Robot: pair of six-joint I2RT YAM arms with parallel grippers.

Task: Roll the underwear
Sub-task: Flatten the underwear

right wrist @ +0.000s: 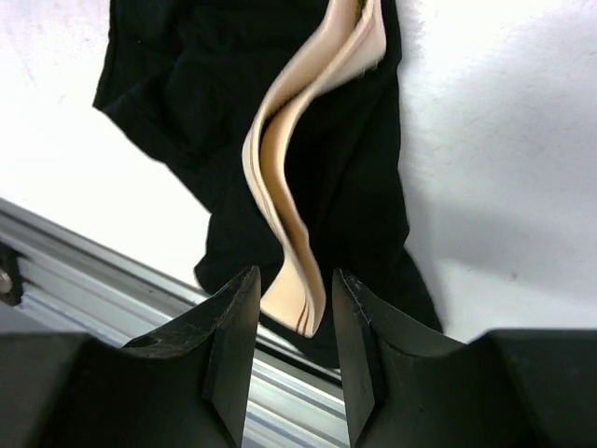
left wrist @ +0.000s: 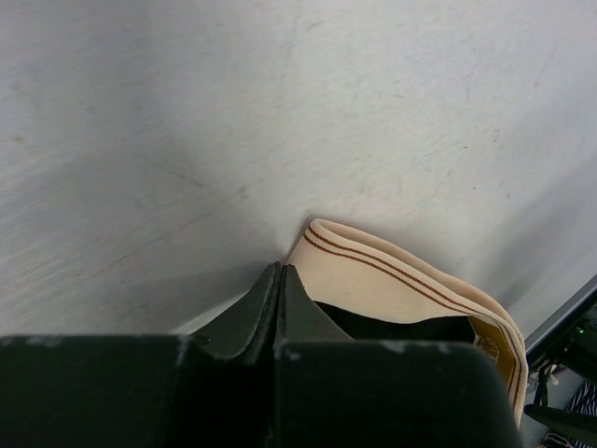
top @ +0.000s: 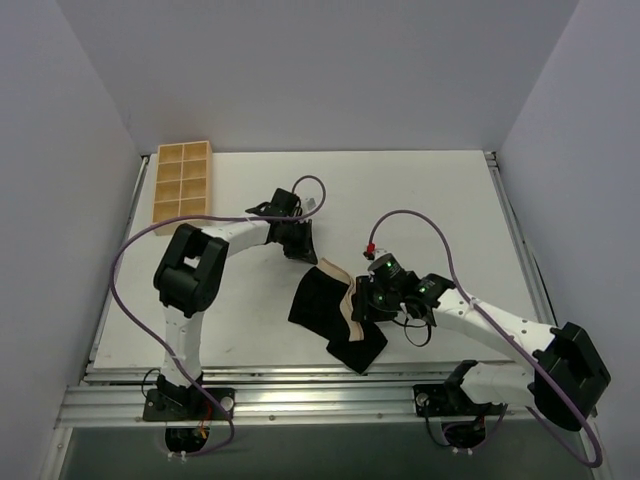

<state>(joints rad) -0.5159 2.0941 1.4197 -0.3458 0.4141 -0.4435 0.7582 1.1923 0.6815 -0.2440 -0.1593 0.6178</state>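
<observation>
The underwear (top: 325, 312) lies crumpled on the white table near its front edge, black fabric with a beige waistband (top: 350, 298) folded up along its right side. My right gripper (top: 362, 305) is open, and in the right wrist view (right wrist: 294, 291) the lower end of the waistband (right wrist: 297, 233) stands between its fingers without being pinched. My left gripper (top: 310, 250) is at the underwear's far corner. In the left wrist view (left wrist: 280, 273) its jaws are shut with nothing seen between them, and the waistband's corner (left wrist: 392, 280) lies just beside the tips.
A tan wooden compartment tray (top: 182, 183) stands at the table's far left corner. The metal rail of the table's front edge (right wrist: 84, 266) runs just below the underwear. White walls enclose the left, right and back sides.
</observation>
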